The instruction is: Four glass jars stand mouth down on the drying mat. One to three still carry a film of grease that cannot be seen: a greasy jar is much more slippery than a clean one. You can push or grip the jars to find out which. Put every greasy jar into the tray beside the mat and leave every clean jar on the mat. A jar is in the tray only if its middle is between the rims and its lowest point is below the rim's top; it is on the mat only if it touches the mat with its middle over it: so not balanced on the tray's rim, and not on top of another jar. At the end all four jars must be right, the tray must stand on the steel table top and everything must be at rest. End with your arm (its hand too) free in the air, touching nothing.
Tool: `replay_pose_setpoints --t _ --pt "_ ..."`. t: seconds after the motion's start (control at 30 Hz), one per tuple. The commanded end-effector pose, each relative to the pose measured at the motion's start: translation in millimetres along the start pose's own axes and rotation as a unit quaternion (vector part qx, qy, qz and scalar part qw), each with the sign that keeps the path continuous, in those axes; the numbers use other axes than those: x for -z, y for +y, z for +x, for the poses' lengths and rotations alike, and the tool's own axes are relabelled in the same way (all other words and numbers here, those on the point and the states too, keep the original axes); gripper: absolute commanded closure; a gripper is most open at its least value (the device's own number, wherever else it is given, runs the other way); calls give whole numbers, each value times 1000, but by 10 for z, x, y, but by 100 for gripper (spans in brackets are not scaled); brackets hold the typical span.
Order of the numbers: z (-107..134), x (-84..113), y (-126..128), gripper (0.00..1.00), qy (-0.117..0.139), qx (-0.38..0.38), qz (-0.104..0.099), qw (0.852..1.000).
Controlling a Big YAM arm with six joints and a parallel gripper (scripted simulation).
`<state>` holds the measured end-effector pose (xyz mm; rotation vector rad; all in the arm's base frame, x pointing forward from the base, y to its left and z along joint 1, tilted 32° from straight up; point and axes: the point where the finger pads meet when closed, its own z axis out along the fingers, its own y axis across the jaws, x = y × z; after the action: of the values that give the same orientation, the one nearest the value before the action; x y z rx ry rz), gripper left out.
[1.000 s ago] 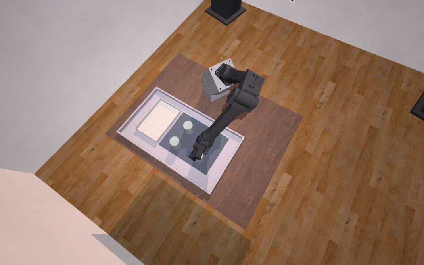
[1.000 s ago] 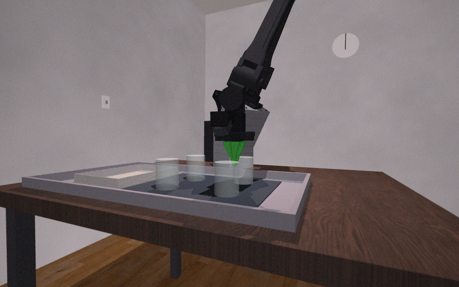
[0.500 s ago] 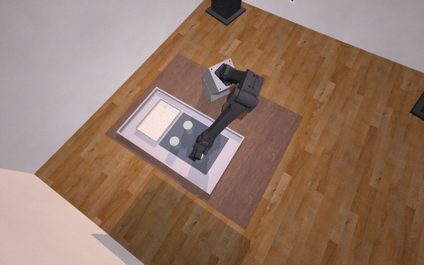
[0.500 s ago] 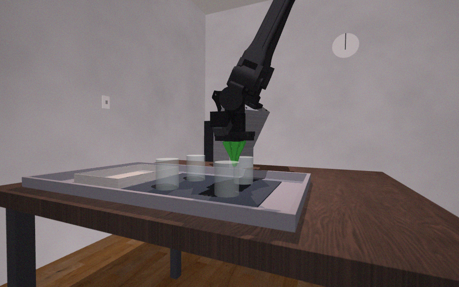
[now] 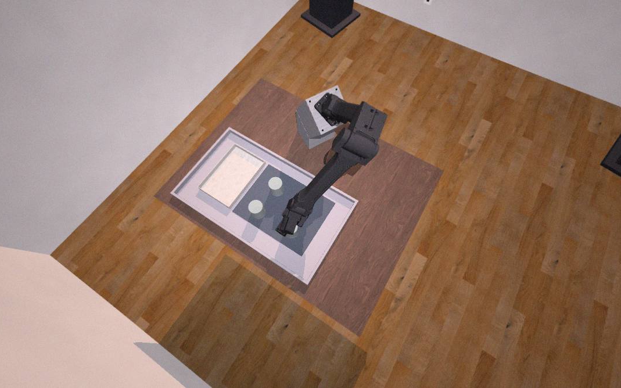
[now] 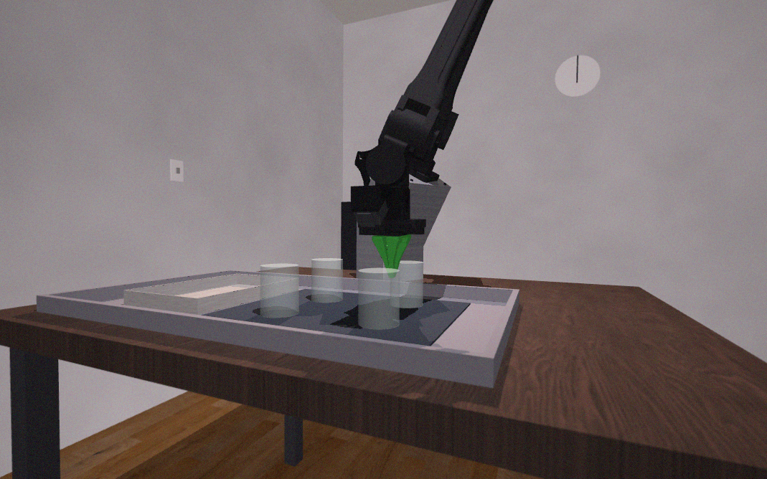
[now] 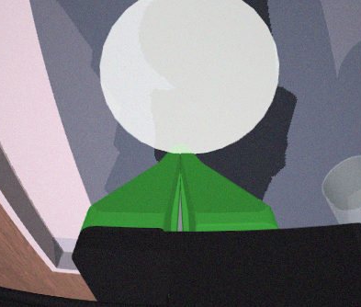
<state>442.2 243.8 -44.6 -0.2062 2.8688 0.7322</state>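
Note:
My gripper (image 6: 392,276) (image 7: 180,154) is shut and empty, its green fingertips at the near edge of the front right jar (image 5: 294,232) (image 6: 378,300) (image 7: 192,69), about level with its top. Whether they touch it I cannot tell. This jar stands upright on the dark mat (image 5: 321,216) (image 6: 326,325). The front left jar (image 5: 255,207) (image 6: 279,291) and back left jar (image 5: 275,184) (image 6: 326,280) also stand on it. The back right jar (image 6: 412,285) stands behind the fingers; the arm hides it in the top view. The cream tray (image 5: 233,177) (image 6: 160,300) holds no jar.
A raised rim (image 5: 264,254) (image 6: 290,340) surrounds the steel top (image 5: 298,267) (image 6: 481,324) around mat and tray. The tray lies close beside the mat's left edge. Another jar (image 7: 353,184) shows at the right of the wrist view. The arm reaches over the mat from its base.

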Motion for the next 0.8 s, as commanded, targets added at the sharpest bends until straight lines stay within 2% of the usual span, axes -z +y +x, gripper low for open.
replay_pose_setpoints --t 0.0,0.77 --pt "-308 35 17 100 -23 8 -4 1000" --pt "-333 36 17 100 -23 8 -4 1000"
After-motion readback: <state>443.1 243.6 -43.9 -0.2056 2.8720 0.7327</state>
